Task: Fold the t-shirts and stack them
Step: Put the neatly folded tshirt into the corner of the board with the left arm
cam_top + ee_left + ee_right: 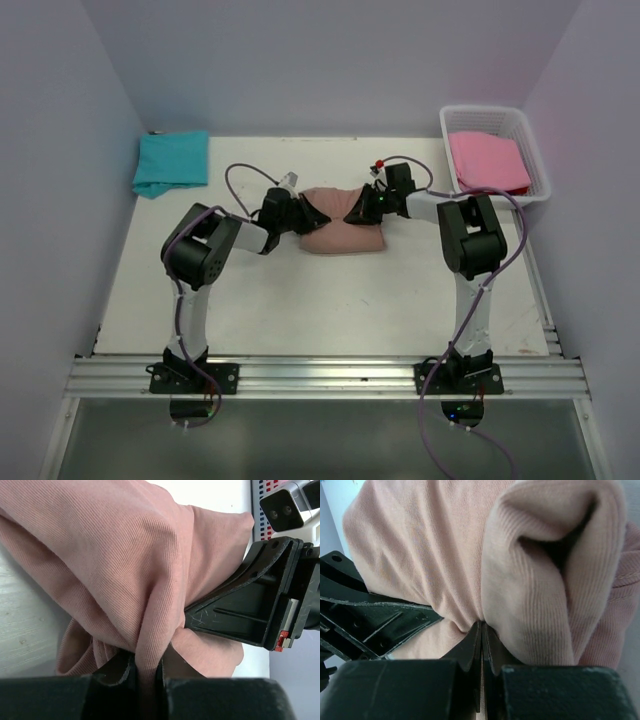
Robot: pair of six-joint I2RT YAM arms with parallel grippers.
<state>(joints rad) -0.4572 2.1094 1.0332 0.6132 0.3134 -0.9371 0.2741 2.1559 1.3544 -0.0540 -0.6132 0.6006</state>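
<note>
Two-handed hold on the salmon t-shirt (342, 232), folded into a compact rectangle near the middle of the table (300, 310), a little toward the far edge. Pinched on its left side by the left gripper (320, 215), closed on a ridge of cloth gathered between the fingers. Pinched on its right side by the right gripper (351, 213), jaws pressed together with a fold caught at their tips. Held so, most likely, to bring two points of one edge along together and lay the cloth over itself, or else to lift the folded shirt and lay it straight first; cannot tell which from the folded shape alone. Tips almost nose to nose over the top of the bundle, so very little slack between the two pinches. No print or text showing on the exposed cloth. Elsewhere, the teal t-shirt (171, 163) lying flat and squared at the far left corner, close to the left arm's elbow, probably the place for the stack. Pink t-shirt (487, 161) resting in a white basket (538, 155) at the far right corner, just beyond the right arm's elbow; whether properly folded, hard to say. Worth minding: purple cables (228, 185) looping off both wrists, and the closeness of the two grippers, likeliest source of a knock. Bare table toward the near edge for straightening the shirt.
</note>
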